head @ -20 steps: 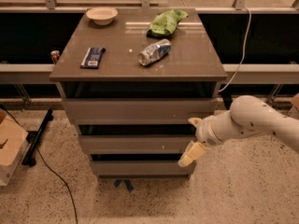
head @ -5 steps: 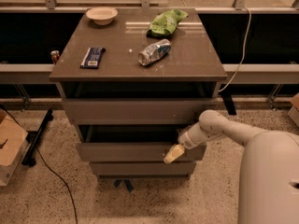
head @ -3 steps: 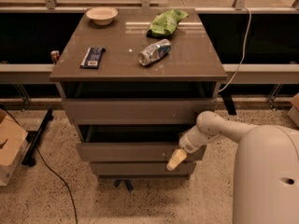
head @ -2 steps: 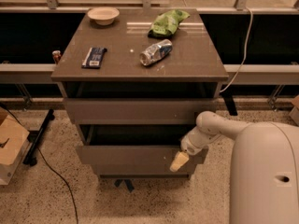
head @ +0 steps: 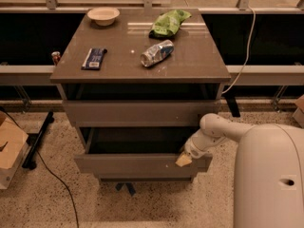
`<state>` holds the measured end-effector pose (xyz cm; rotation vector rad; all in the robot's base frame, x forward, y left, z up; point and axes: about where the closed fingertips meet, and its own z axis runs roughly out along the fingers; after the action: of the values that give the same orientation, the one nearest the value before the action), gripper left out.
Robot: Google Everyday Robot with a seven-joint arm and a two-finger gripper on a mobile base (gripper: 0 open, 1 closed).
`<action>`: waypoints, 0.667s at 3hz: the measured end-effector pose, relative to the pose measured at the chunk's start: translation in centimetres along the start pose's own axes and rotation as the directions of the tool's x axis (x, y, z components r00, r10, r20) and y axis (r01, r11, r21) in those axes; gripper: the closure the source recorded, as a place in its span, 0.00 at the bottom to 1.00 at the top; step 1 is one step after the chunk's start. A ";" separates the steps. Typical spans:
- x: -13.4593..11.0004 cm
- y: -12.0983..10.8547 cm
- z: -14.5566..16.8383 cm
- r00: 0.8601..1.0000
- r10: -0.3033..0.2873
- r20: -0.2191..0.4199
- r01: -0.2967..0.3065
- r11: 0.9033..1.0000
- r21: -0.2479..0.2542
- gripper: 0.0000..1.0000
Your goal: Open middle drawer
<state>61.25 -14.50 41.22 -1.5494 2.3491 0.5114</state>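
Middle drawer (head: 135, 166) standing out, end effector (head: 184, 159) at its front.
The end effector touches the top edge of the drawer's front panel, toward its 3 o'clock end; whether it is wide, narrow or holding the panel cannot be told. The drawer juts from under the shut top drawer (head: 137, 112), its dark inside showing. On the surface (head: 202, 56) beyond: packet (head: 94, 58) at 9 o'clock, crushed bottle (head: 157, 53) at centre, green bag (head: 170, 23) at 1 o'clock, bowl (head: 103, 15) at 11 o'clock.

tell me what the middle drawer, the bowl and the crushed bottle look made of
The middle drawer looks like laminated board, matte grey-brown and even; the gripper sits at its front's right end. The bowl: pale, matte, maybe paper or ceramic. The crushed bottle: thin clear plastic, dented, glinting.
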 end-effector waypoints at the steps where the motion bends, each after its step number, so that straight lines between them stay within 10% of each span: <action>1: 1.3 2.1 0.3 0.999 0.029 -0.015 -0.030 0.999 -0.026 0.72; 2: 1.7 2.7 0.4 0.999 0.041 -0.019 -0.041 0.999 -0.035 0.48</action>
<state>58.10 -14.73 40.57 -1.5304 2.4030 0.5532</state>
